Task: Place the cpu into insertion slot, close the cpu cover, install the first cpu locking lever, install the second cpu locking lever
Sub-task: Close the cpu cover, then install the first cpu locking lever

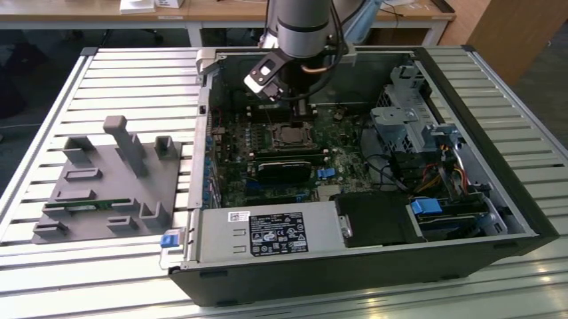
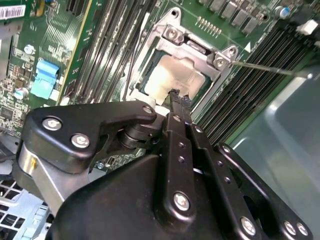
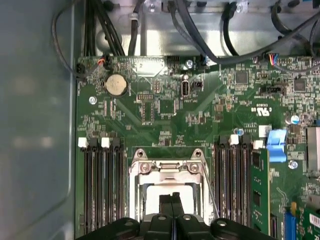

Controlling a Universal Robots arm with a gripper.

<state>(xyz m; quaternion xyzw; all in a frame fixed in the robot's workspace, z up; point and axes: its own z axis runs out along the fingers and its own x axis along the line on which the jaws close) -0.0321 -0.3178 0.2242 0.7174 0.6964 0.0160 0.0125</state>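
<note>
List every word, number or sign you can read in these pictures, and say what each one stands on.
Nothing can be read well enough to quote.
Black-and-white label on the power supply, exterior view: print too small to read.
White sticker on the same power supply: too small.
Barcode sticker by the green motherboard, second wrist view: blurred.
White printed marks on the motherboard, first wrist view: too small.

My exterior view looks down from afar, insertion slot point(image 1: 276, 137) toward twelve o'clock; both wrist views share it, close.
</note>
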